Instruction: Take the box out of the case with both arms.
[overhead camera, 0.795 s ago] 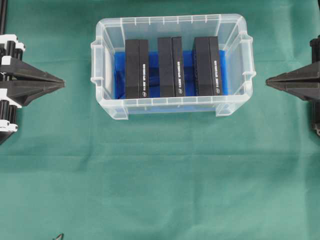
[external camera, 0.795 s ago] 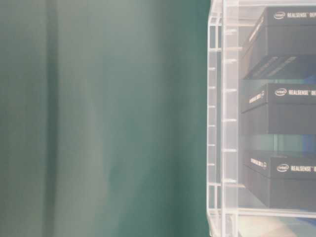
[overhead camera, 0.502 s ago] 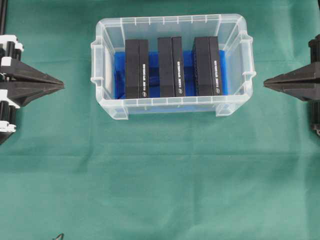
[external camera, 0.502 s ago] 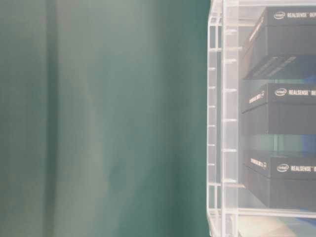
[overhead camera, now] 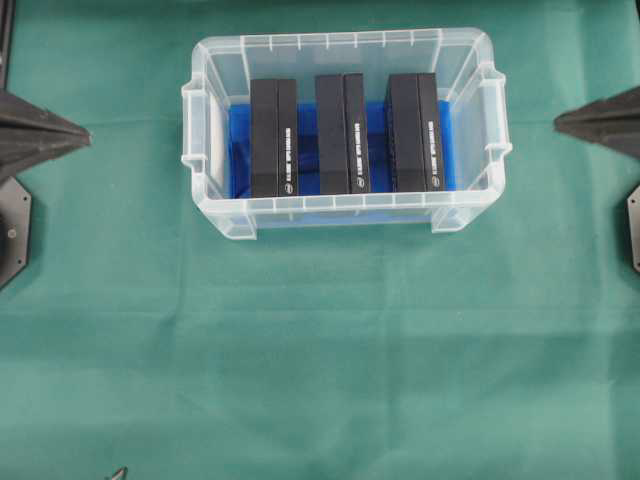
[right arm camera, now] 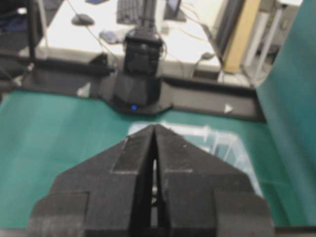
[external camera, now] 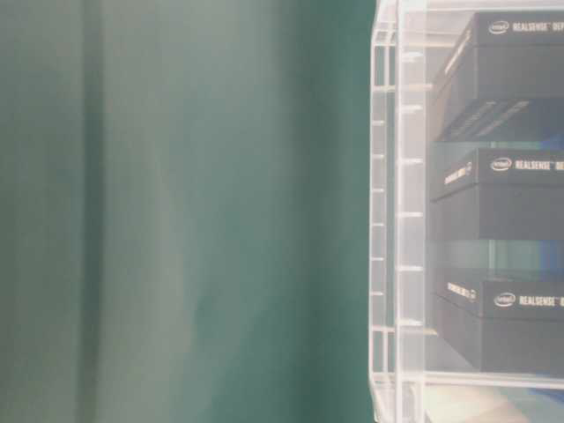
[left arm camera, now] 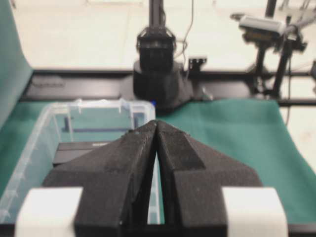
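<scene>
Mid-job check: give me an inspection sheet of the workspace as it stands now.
Surface: green cloth covering the table, lightly creased.
Job's things: clear case on the cloth; three black boxes stand side by side inside on a blue sheet.
Clutter: nothing seen on the cloth.
Grippers: left gripper and right gripper both shut, empty, outside the case at either end.
Cables: some behind the table in the wrist views.
Surroundings: desks and stands beyond the table; a keyboard and mouse.
</scene>
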You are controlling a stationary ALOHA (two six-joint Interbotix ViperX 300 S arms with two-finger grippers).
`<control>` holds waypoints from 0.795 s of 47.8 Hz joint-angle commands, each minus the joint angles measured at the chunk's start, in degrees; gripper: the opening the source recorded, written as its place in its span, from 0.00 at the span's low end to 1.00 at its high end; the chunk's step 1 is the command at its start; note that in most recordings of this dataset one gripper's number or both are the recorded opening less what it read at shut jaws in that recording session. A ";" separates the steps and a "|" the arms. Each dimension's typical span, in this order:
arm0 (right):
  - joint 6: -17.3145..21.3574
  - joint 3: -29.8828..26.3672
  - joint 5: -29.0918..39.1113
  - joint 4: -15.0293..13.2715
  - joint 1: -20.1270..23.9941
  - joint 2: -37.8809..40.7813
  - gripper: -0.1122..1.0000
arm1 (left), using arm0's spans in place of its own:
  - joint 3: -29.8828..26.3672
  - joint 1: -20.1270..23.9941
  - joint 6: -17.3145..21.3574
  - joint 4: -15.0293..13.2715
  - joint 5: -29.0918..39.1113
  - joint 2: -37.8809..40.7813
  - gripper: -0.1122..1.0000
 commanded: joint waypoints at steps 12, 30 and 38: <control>1.23 -12.48 9.14 0.18 -0.09 5.36 0.10 | -13.18 0.18 0.09 0.35 13.01 4.66 0.10; 9.40 -16.35 31.90 0.00 -0.18 7.03 0.10 | -18.98 0.09 -4.92 0.18 35.68 7.21 0.10; 12.30 -21.01 53.35 -0.26 -0.18 10.99 0.10 | -24.08 -0.44 -8.96 0.18 56.95 11.34 0.10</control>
